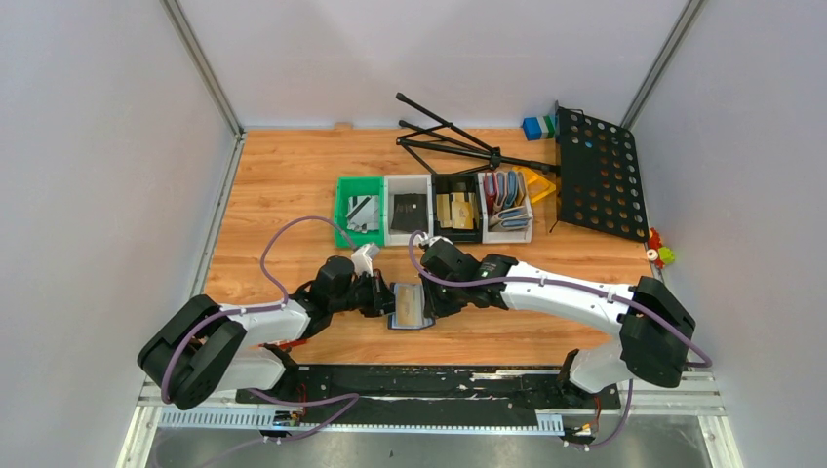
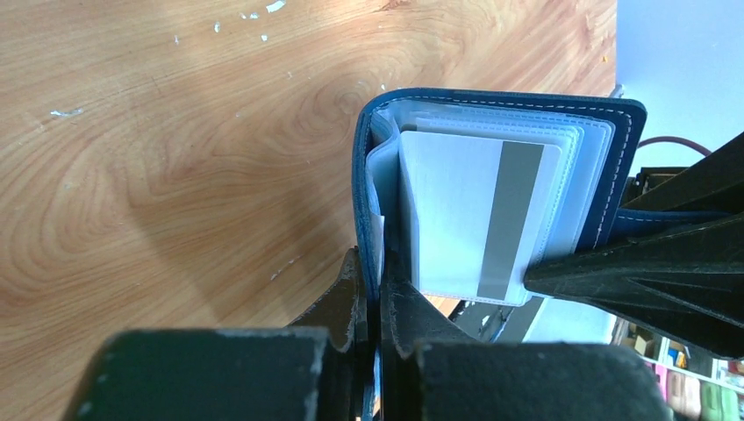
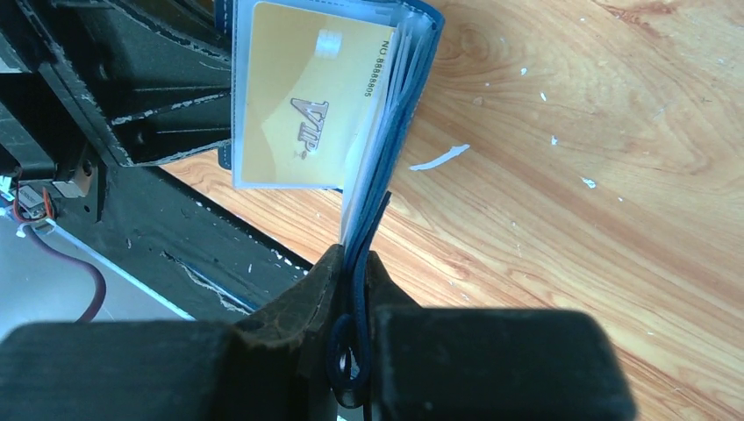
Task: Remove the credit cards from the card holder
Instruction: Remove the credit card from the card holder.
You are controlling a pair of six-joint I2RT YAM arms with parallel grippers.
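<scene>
The card holder (image 1: 410, 306) is held spread open just above the worktop (image 1: 283, 185), near the middle of its near edge, stretched between the two arms; the left claw (image 2: 377, 281) is pressed together on the edge of one navy cover, and the right claw (image 3: 351, 263) pinches the opposite cover along with its clasp loop. Inside, clear sleeves (image 2: 575, 167) fan out; a silver-grey striped card (image 2: 456, 219) shows on the left wrist's side and a gold card (image 3: 303, 96) on the right wrist's side, both fully seated. Neither claw is free, so the step likely calls for one arm to keep the holder steady while the other lets go and takes a card by its exposed short edge, pulling along the sleeve rather than across it; a skewed pull could buckle the sleeve or drag the holder loose. Towards the far edge sits a row of bins: a green bin (image 1: 343, 210) with silver-grey cards (image 1: 362, 213); a pale bin (image 1: 390, 183) with a dark card (image 1: 410, 208); a black bin (image 1: 456, 180) with tan cards (image 1: 456, 210); a white bin (image 1: 507, 234) with upright holders (image 1: 505, 190).
</scene>
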